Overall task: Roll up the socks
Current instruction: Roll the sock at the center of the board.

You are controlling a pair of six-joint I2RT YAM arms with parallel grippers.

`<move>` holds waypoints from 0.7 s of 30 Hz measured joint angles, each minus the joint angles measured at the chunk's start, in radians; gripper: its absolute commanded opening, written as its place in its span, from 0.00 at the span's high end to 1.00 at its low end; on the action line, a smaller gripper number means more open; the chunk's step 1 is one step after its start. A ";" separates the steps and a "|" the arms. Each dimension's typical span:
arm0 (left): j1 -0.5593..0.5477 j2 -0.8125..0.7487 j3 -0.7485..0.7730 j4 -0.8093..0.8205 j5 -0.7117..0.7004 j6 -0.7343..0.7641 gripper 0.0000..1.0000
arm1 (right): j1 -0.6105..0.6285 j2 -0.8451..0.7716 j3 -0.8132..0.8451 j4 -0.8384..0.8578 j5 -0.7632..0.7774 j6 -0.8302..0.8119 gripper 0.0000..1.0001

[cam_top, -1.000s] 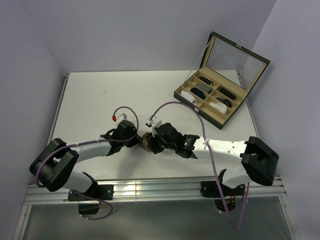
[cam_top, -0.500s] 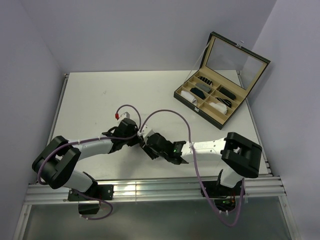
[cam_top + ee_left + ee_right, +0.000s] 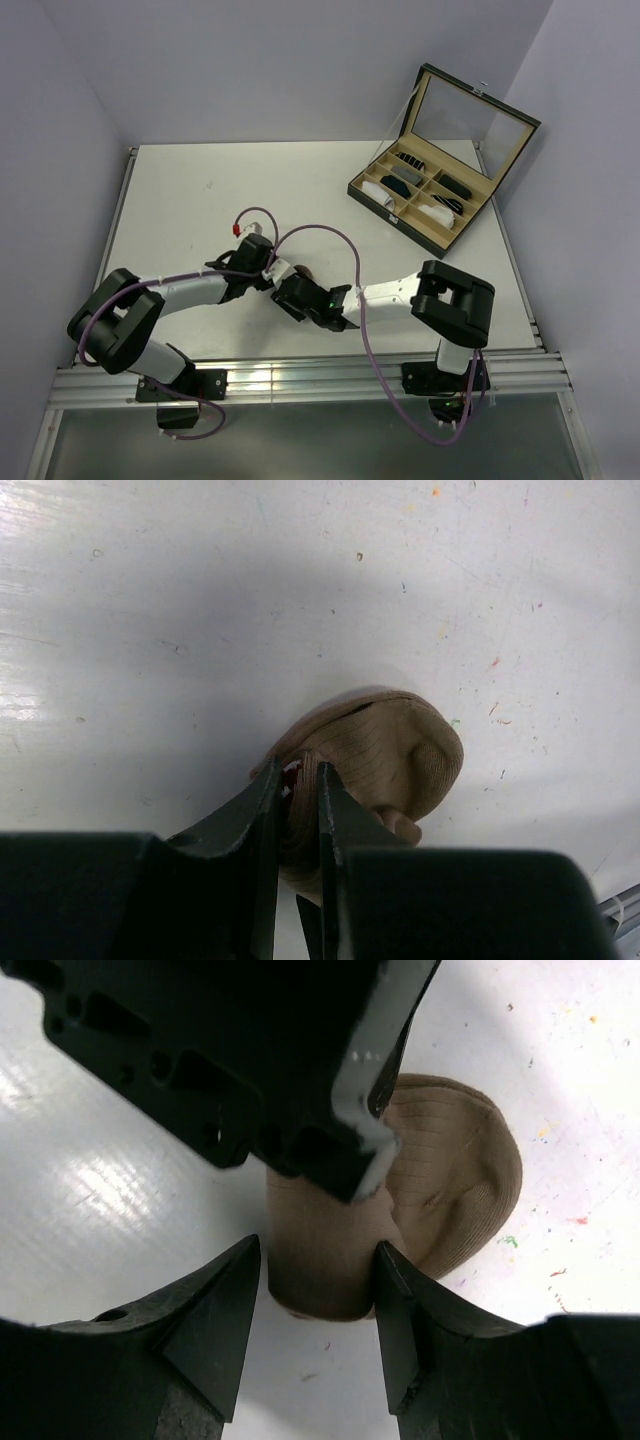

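Observation:
The tan-brown sock lies partly rolled on the white table, its red-and-white cuff showing at the roll's core. My left gripper is shut on the rolled end, with the fabric pinched between its narrow jaws. My right gripper is open and straddles the roll from the near side; its right finger touches the fabric, the left one stands just off it. The sock's loose toe spreads to the right. In the top view both grippers, left and right, meet at the sock. White sock rolls are in the open box.
An open dark box with tan compartments holding several small sock rolls stands at the back right, its lid raised. Purple cables loop over both arms. The right arm's elbow is folded near the front right edge.
My right gripper has moved down to the roll, and its elbow has folded in. My left gripper has shifted slightly right, still holding the sock.

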 measured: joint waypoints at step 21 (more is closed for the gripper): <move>-0.001 -0.158 -0.036 -0.075 -0.071 -0.001 0.38 | -0.195 -0.003 0.055 -0.076 -0.383 0.167 1.00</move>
